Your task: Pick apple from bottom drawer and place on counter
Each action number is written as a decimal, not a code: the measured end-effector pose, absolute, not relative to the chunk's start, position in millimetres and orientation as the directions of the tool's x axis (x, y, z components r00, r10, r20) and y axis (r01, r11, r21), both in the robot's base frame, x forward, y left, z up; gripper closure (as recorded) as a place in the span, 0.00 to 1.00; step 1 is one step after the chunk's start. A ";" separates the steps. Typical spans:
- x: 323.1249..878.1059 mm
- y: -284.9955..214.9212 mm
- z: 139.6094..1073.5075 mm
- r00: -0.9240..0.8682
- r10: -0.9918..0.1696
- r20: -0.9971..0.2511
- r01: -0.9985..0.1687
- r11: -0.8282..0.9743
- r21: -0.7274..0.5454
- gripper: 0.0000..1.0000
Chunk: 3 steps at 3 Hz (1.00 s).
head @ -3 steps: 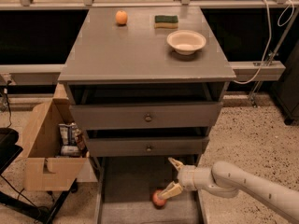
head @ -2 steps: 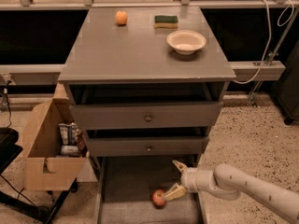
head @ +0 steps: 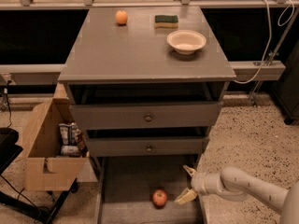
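The red apple (head: 160, 197) lies on the floor of the open bottom drawer (head: 131, 185), near its front. My gripper (head: 186, 185) hangs at the drawer's right side, just right of the apple and apart from it. Its two pale fingers are spread open and hold nothing. The grey counter (head: 140, 50) tops the cabinet above.
On the counter stand a small orange fruit (head: 121, 17), a green sponge (head: 166, 21) and a pale bowl (head: 186, 41). Two shallower knobbed drawers (head: 147, 117) stick out above the bottom drawer. A cardboard box (head: 46, 153) with packets stands at the left. A cable hangs at the right.
The gripper has shifted to the right and slightly away from the apple. The apple lies alone on the drawer floor.
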State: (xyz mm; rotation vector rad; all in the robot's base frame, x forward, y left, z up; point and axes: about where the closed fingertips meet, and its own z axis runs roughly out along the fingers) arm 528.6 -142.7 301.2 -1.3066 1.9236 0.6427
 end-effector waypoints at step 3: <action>540.7 -142.7 214.6 -0.198 -0.600 -0.776 -0.951 0.309 0.003 0.00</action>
